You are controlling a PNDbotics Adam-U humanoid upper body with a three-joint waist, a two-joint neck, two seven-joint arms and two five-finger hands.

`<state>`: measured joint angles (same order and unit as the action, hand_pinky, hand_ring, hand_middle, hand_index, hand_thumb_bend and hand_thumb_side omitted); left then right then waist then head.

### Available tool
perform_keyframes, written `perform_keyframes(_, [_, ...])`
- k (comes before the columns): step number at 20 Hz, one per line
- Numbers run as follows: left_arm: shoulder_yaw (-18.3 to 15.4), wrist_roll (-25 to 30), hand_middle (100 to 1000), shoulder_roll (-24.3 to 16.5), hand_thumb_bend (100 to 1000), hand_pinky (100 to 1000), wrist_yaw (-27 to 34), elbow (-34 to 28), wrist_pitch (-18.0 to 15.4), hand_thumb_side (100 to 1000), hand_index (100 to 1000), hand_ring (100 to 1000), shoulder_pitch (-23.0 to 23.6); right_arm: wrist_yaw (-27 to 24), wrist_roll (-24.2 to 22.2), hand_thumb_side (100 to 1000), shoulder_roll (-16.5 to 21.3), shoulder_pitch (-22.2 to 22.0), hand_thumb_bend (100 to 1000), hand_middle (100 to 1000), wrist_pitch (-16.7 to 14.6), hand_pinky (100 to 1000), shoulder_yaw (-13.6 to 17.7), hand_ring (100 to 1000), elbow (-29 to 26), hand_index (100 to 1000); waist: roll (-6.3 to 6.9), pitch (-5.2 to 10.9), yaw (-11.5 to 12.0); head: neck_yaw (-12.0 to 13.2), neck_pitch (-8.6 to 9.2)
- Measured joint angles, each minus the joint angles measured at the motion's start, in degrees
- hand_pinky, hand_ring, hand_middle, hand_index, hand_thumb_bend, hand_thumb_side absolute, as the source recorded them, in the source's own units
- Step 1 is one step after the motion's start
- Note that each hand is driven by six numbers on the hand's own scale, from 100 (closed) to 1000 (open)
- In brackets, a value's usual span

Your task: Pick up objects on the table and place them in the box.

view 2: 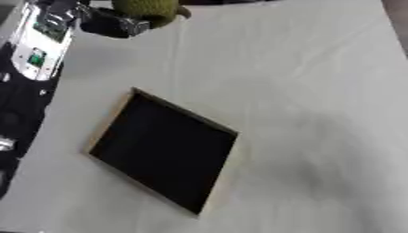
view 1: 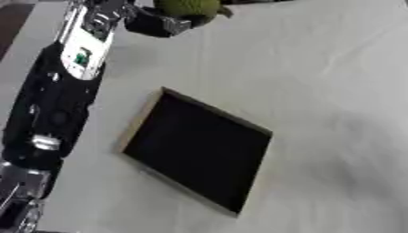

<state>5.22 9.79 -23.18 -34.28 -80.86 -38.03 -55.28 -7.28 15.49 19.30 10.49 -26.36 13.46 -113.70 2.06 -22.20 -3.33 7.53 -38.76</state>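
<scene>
Nearest the camera sits the box, dark inside and with nothing showing in it, on the pale table. Far up at the table's top edge, the left hand has its fingers curled round a green fuzzy object. From that hand, the box lies down toward the robot and slightly right; the right hand is out of sight

Left hand fingers curled on green object, beyond box.
</scene>
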Motion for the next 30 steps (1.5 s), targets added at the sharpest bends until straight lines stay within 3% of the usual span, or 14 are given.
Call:
perform_keyframes(3, [2.33, 2.57, 492, 0.0, 153, 458, 4.13, -2.29, -0.67, 100, 562, 432, 2.29, 0.31, 0.49, 625, 0.45, -0.47, 100, 559, -0.05, 736, 0.33, 717, 0.0, 727, 0.15, 0.55, 0.91, -1.18, -0.49])
perform_keyframes(7, [3.53, 6.04, 492, 0.01, 153, 458, 8.66, -4.35, -0.29, 100, 562, 432, 3.82, 0.66, 0.93, 625, 0.54, -0.65, 100, 559, -0.05, 736, 0.44, 717, 0.0, 727, 0.29, 0.74, 1.29, -2.08, -0.61])
perform_keyframes(9, [3.78, 7.08, 493, 0.04, 100, 450, 10.11, -4.86, 0.15, 100, 544, 409, 4.02, 0.69, 1.02, 626, 0.61, -0.77, 100, 560, -0.05, 735, 0.56, 717, 0.0, 727, 0.29, 0.81, 1.51, -2.43, -0.76])
perform_keyframes(13, [5.37, 7.63, 495, 0.1, 100, 451, 13.19, -6.87, 0.89, 100, 545, 410, 8.27, 0.86, 1.31, 626, 0.61, -0.98, 100, 560, 0.15, 736, 0.72, 717, 0.0, 727, 0.12, 1.44, 2.49, -3.77, -1.06])
perform_keyframes(16, [6.49, 8.61, 496, -0.48, 100, 451, 15.79, -8.58, 0.81, 136, 544, 408, 10.79, 1.03, 1.47, 626, 0.61, -1.01, 100, 560, 0.19, 736, 0.83, 718, 0.0, 728, 0.09, 1.45, 2.58, -4.26, -1.51])
perform_keyframes(21, [8.08, 11.8, 518, -2.04, 100, 460, 19.92, -9.22, -0.03, 431, 548, 398, 14.78, 1.1, 1.62, 625, 0.61, -1.0, 100, 560, 0.33, 736, 0.98, 719, 0.0, 728, 0.04, 1.45, 2.62, -4.8, -1.55])
perform_keyframes(30, [9.54, 18.26, 529, -1.01, 100, 472, 26.46, -6.96, 2.6, 414, 554, 403, 19.01, 1.1, 1.62, 625, 0.61, -0.95, 100, 560, 0.34, 736, 0.99, 719, 0.0, 728, -0.31, 1.42, 2.64, -5.35, -1.67])
